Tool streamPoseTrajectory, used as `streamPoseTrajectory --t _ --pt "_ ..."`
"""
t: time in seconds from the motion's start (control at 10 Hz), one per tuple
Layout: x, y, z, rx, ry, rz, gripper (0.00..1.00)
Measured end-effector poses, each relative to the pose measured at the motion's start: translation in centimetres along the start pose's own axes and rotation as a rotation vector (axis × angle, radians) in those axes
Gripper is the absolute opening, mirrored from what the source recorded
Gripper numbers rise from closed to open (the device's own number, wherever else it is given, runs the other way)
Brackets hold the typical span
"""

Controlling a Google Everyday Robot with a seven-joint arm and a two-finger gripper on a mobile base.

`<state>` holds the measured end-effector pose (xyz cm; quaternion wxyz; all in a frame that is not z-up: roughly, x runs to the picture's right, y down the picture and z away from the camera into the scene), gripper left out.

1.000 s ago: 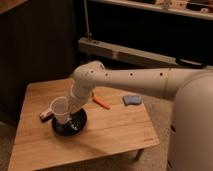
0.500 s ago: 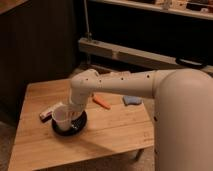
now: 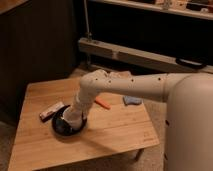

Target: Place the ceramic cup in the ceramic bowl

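Note:
The black ceramic bowl sits on the left part of the low wooden table. My white arm reaches down from the right, and my gripper is above the bowl, over its right half. The ceramic cup is white and shows in the bowl, beneath my open gripper.
A small dark-and-pink packet lies just left of the bowl. An orange object and a blue cloth-like object lie behind my arm. A dark cabinet and a low metal shelf stand behind the table.
The white cup showed at the arm's end over the bowl earlier. The arm has since lowered a little, still above the bowl, and the cup now shows in the bowl.

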<state>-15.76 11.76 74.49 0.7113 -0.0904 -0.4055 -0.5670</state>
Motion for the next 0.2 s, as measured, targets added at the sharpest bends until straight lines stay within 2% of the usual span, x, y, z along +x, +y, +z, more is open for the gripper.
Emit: streamPoseTrajectory --t 0.2 --pt "0.14 0.14 -0.58 0.033 0.009 0.002 0.80"
